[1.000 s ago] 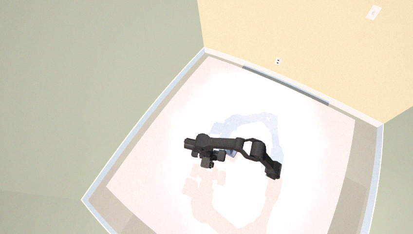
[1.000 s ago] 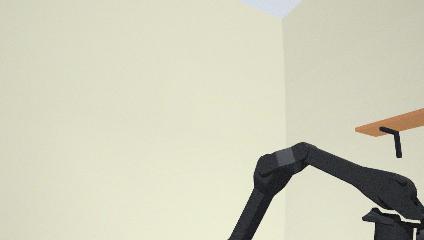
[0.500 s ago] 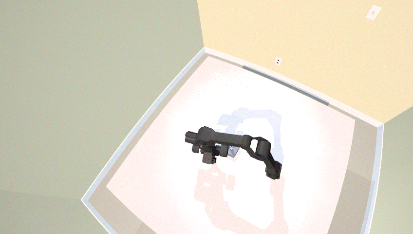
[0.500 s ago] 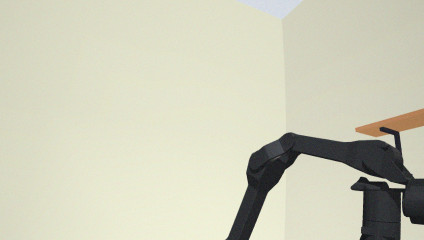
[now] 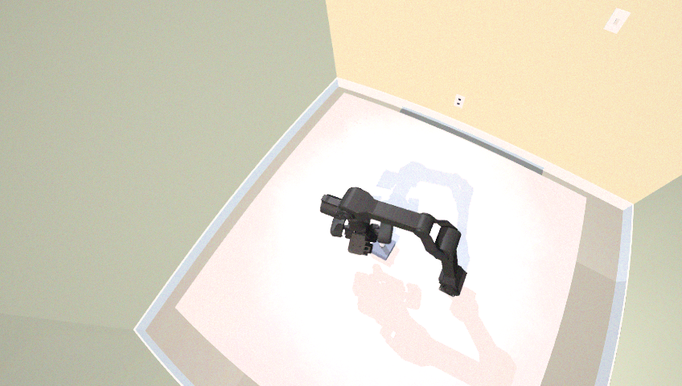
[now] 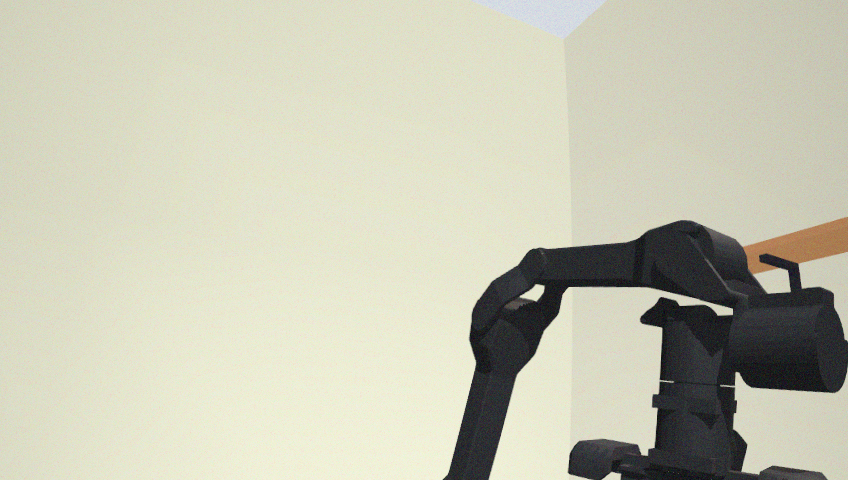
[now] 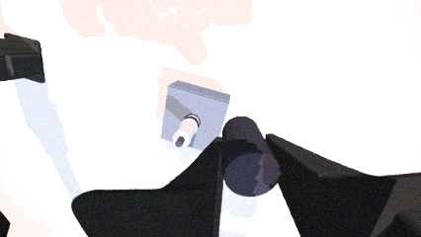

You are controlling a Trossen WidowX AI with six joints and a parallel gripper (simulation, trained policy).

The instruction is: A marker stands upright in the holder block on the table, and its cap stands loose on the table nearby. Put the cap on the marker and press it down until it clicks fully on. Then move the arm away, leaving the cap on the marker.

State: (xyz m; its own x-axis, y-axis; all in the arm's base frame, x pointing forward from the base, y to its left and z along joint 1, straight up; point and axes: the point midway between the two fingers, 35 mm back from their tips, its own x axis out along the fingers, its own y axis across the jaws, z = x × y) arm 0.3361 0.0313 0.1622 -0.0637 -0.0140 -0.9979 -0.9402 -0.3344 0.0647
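Pale tabletop (image 5: 306, 268) is spreading beneath the gripper (image 5: 363, 232) (image 7: 249, 158), whose fingers are clamping the dark cylindrical cap (image 7: 251, 163), its long axis running between them; beside it, the holder block (image 5: 383, 249) (image 7: 210, 109) is bearing the upright, uncapped marker (image 7: 187, 129).

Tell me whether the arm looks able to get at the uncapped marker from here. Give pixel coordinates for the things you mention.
Probably yes: the tool (image 7: 243, 141), shut on the dark cap (image 7: 251, 173), is beside the upright marker (image 7: 187, 129), and nothing visible stands between them. The holder block (image 5: 384, 250) (image 7: 210, 111) seems no obstacle.

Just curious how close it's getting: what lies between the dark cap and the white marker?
In the wrist view, only a bare strip of the block and pale tabletop.
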